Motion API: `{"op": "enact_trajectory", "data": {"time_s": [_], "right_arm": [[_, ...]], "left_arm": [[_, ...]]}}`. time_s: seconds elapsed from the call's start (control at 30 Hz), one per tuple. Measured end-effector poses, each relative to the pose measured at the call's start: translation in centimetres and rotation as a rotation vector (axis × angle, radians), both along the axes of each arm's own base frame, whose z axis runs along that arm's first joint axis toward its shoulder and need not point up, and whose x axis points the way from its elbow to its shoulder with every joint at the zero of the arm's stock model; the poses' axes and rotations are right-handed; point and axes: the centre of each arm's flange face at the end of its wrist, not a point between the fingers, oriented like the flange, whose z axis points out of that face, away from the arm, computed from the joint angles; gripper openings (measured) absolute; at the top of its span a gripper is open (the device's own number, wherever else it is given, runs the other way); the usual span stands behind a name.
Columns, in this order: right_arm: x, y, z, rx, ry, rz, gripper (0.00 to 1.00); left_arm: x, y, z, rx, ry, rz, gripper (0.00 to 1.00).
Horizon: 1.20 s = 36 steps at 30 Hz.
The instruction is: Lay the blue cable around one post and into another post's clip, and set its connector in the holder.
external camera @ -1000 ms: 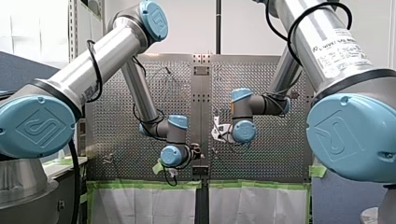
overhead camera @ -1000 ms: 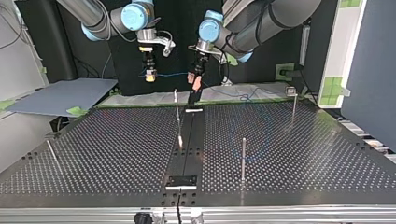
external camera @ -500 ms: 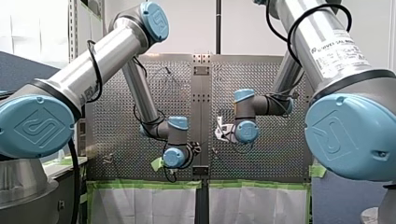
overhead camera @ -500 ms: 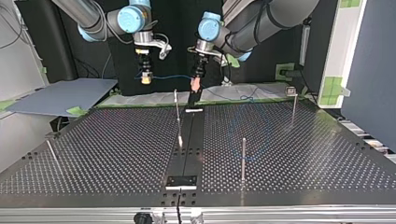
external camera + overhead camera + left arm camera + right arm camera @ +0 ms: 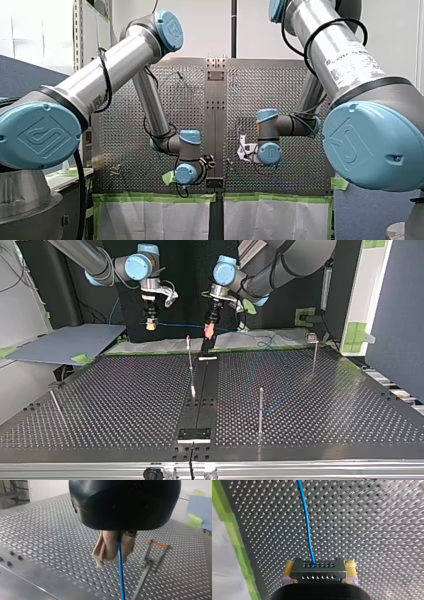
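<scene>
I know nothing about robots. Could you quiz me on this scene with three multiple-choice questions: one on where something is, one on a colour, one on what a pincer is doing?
1. Where is the black connector?
A) between the right pincer's pads
B) between the left pincer's pads
C) hanging free

2. What colour are the right pincer's pads?
A) white
B) yellow
C) red

3. What is the left pincer doing?
A) standing wide open
B) shut on nothing
C) shut on the blue cable

Answers: 1 A, the right wrist view shows it clamped there. 2 B, yellow shows either side of the connector. 3 C, its beige pads pinch the cable in the left wrist view.
</scene>
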Motion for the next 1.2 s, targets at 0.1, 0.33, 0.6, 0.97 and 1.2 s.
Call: {"op": "enact_trajectory", "data": {"time_s": [0.1, 0.33, 0.6, 0.97, 1.2], "right_arm": [[-0.3, -0.7, -0.9, 0.007, 0.005, -0.005, 0.2], [-0.7, -1.9, -1.6, 0.018, 0.017, -0.016, 0.2], [-0.6, -4.5, -1.4, 0.013, 0.004, -0.022, 0.2], [-1.1, -6.6, -1.8, 0.004, -0.002, -0.044, 0.2], [-1.3, -7.0, -1.8, 0.006, 0.003, -0.049, 0.2]], "left_arm": [[0.0, 0.0, -1.3, 0.01, 0.011, -0.006, 0.09], [0.3, -0.1, -2.1, 0.024, 0.015, -0.009, 0.09], [0.8, -1.0, -4.0, 0.083, 0.043, -0.037, 0.09], [2.6, -3.2, -5.6, 0.075, 0.051, -0.055, 0.09], [3.7, -3.8, -5.0, 0.054, 0.043, -0.052, 0.09]]}}
